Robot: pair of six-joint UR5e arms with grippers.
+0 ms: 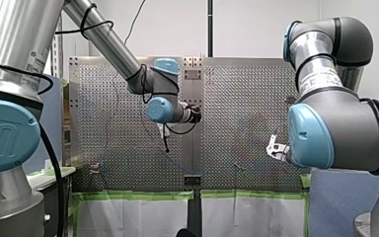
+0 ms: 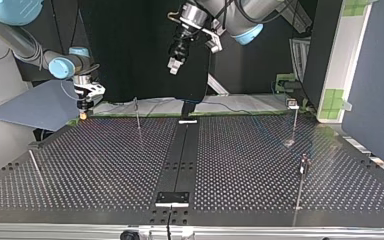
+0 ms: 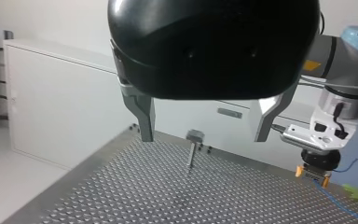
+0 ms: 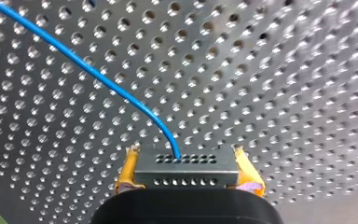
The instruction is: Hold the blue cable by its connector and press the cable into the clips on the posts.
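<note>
Over the far edge of the table, at the top view's left: my right gripper (image 2: pixel 83 111) is hanging just above the perforated table (image 2: pixel 240 150).
Right grip: yellow pads (image 4: pixel 129 165) are clamping the grey connector (image 4: pixel 186 173) by its two short ends.
Blue cable (image 4: pixel 98 77): leaving the connector's holed face and trailing off slack over the table; not yet sitting in any clip.
Left gripper (image 3: pixel 205 137): metal fingers are standing wide apart, holding nothing, hovering well above the table.
Nearest post (image 3: pixel 193 151): standing ahead of the left gripper, near the right one; its flat head is probably the clip.
Step in hand: bringing the connector toward that post, as I judge it.
Doing it well: keeping the cable lightly taut, laying it across the clip's mouth, then pressing straight down; avoiding twisting at the connector, where thin wire is likely kinking.
</note>
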